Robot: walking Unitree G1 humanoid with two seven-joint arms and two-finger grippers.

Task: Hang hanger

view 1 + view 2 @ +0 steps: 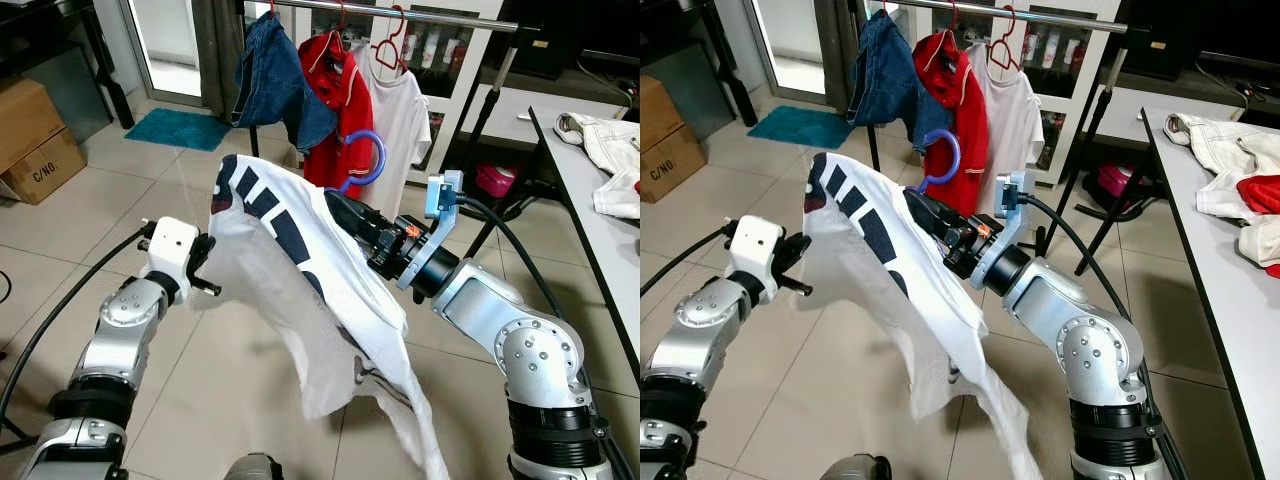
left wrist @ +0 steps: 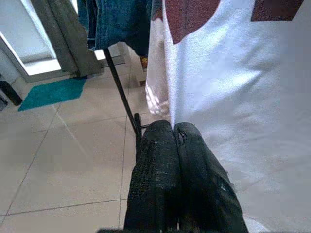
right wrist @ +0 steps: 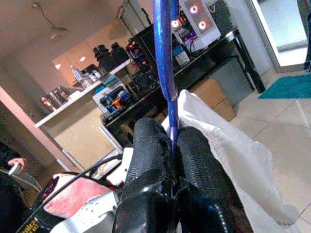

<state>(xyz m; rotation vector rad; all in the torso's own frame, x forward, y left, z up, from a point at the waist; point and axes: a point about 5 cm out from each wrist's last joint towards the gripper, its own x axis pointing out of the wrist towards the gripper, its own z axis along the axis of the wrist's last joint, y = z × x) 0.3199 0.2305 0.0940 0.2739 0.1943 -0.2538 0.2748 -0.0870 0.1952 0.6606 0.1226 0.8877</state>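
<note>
A white T-shirt (image 1: pixel 300 275) with dark navy print hangs on a blue hanger, whose hook (image 1: pixel 372 160) curls up above the collar. My right gripper (image 3: pixel 171 133) is shut on the hanger's blue neck just above the cloth, and its fingers (image 1: pixel 345 218) are outside the shirt. The left gripper (image 1: pixel 207 265) is at the shirt's left edge with its fingers (image 2: pixel 160 145) pressed together; no cloth shows between them. The silver clothes rail (image 1: pixel 400 15) runs across the back, above and beyond the hanger.
On the rail hang a denim garment (image 1: pixel 275 80), a red shirt (image 1: pixel 335 100) and a white shirt (image 1: pixel 400 115) on red hangers. A table (image 1: pixel 590 215) with piled clothes (image 1: pixel 610 140) stands at the right. Cardboard boxes (image 1: pixel 35 140) and a teal mat (image 1: pixel 180 128) lie at the left.
</note>
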